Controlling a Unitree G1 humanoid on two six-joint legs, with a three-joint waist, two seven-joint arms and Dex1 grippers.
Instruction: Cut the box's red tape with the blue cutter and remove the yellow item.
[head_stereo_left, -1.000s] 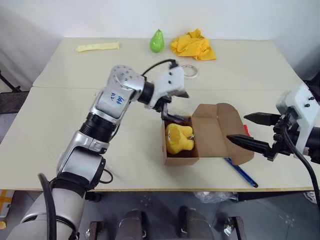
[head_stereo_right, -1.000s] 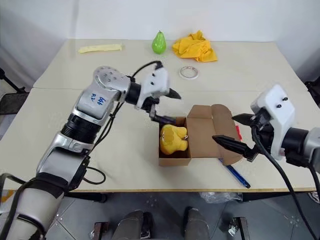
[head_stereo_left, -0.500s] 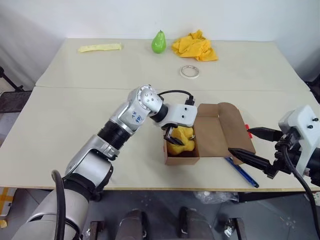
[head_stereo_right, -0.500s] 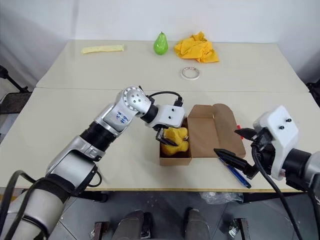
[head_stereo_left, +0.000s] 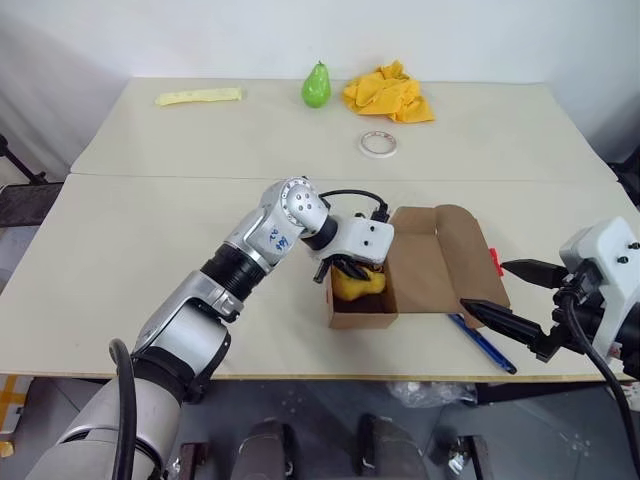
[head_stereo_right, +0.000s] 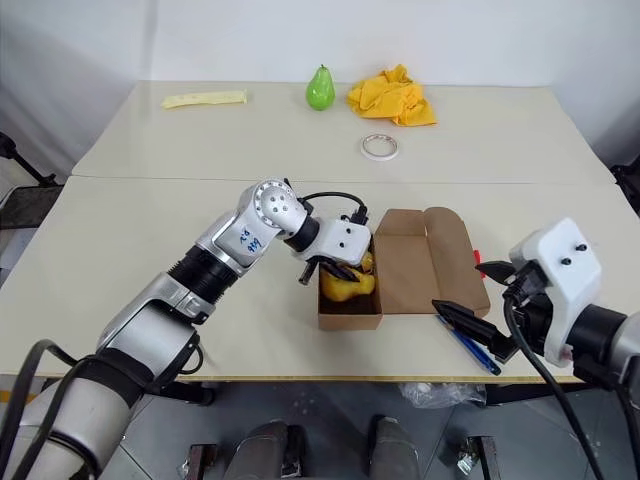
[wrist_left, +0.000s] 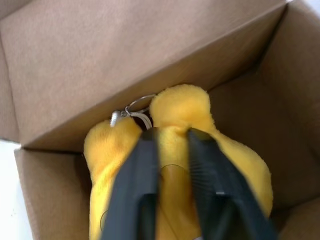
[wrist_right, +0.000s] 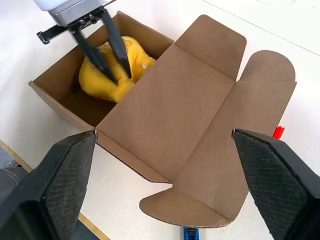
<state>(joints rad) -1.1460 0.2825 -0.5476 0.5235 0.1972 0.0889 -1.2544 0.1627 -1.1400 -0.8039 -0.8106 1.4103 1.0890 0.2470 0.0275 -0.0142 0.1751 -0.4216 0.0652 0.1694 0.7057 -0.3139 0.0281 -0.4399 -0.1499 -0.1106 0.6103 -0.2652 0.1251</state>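
We read no legible labels. Left gripper (wrist_left: 170, 145) pinched onto yellow item (wrist_left: 177, 107) inside box (wrist_right: 165, 115). Right gripper (head_stereo_left: 508, 292) spread wide, holding nothing.

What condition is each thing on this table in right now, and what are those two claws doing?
box: open, lid flap folded back flat.
yellow item: inside the box, pinched.
left claw: shut on the yellow item.
right claw: open, empty, beside the box.
blue cutter: lying flat on the table, untouched.
red tape: on the flap's edge.
yellow cloth: crumpled.
green pear: upright.
tape ring: lying flat.
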